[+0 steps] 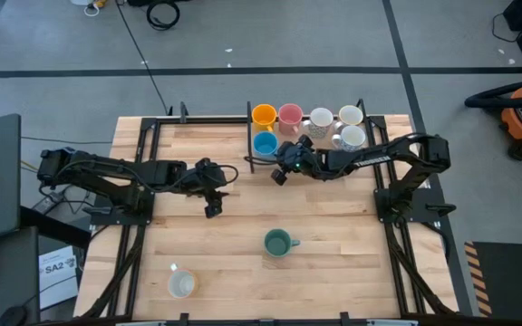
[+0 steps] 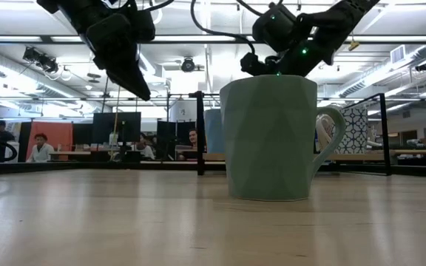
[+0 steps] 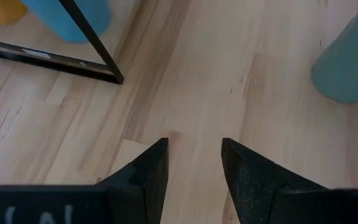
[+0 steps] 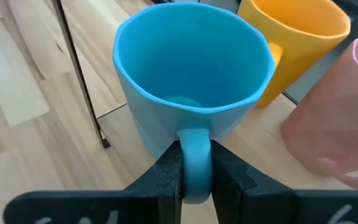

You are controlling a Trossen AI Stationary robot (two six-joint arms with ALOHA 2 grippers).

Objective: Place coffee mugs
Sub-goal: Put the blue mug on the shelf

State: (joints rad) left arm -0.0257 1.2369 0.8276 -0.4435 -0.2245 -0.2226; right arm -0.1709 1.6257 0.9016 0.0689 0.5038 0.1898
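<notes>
Six mugs cluster at the table's far edge: orange mug [image 1: 263,115], pink mug [image 1: 289,116], three white mugs [image 1: 321,121] [image 1: 350,115] [image 1: 352,138] and the light blue mug [image 1: 265,143]. The teal-green mug [image 1: 278,243] [image 2: 270,137] stands alone near the table's middle. Another white mug [image 1: 181,284] sits toward the near left corner. My right gripper [image 1: 277,155] [image 4: 195,163] is shut on the light blue mug [image 4: 191,74]. My left gripper [image 1: 214,197] [image 3: 194,165] hangs open over bare wood, left of the cluster. My right gripper pinches the light blue mug's handle [image 4: 195,144] between its two fingers [image 4: 166,174], across the loop. The fingers slant down from the table's right and near side. The mug is upright beside the orange mug [image 4: 297,37]. Whether its base rests on the table, I cannot tell.
A thin black frame [image 1: 248,136] [image 3: 92,38] [image 4: 79,81] runs by the mugs' left side, close to the blue mug. The pink mug [image 4: 334,112] stands right next to the held one. Open wood lies between the two grippers and the teal-green mug. People sit in the room beyond.
</notes>
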